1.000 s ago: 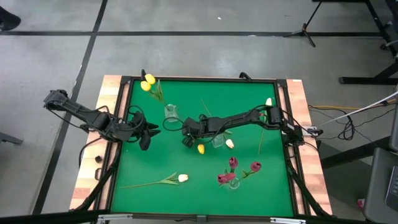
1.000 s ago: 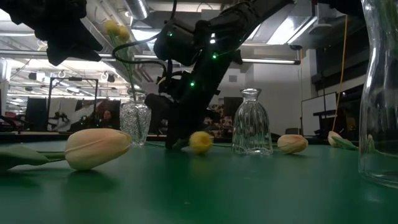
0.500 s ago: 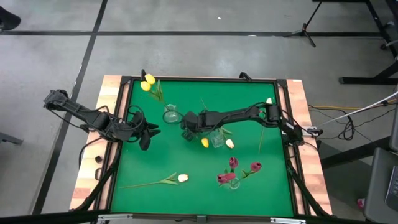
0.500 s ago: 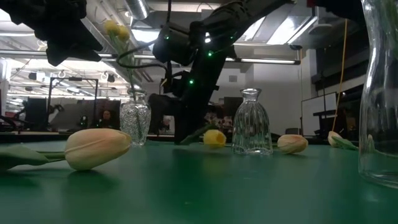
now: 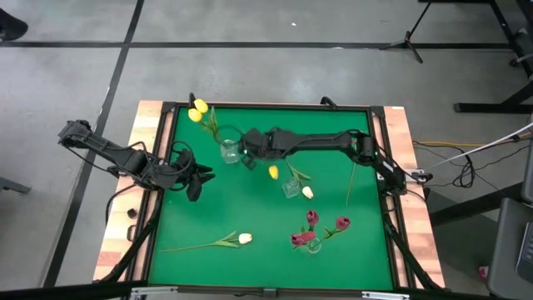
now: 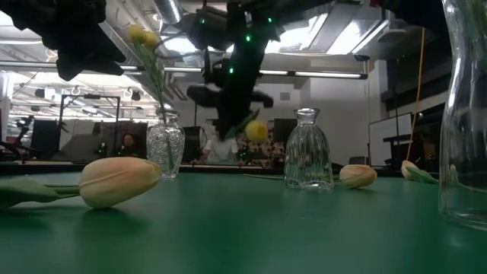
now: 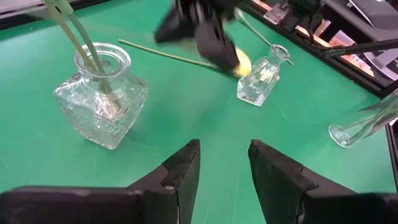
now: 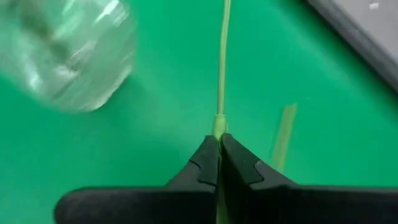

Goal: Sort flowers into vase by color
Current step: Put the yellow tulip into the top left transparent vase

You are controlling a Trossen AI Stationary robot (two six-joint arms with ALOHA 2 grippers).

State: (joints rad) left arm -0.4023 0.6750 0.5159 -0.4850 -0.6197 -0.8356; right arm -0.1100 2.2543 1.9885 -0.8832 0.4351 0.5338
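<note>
High view: right gripper [image 5: 247, 156] beside square glass vase of yellow tulips [image 5: 228, 150], yellow-headed tulip [image 5: 273, 172] hanging over green surface [image 5: 250, 217], low view: that tulip airborne, right wrist view: jaws clamped on its thin green stem [image 8: 221, 81], left wrist view: left gripper [image 7: 222, 163] jaws part open, holding nothing.

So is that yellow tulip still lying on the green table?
Apart. The low view shows the yellow tulip hanging clear above the table, and the right wrist view shows the right gripper shut on its stem.
</note>
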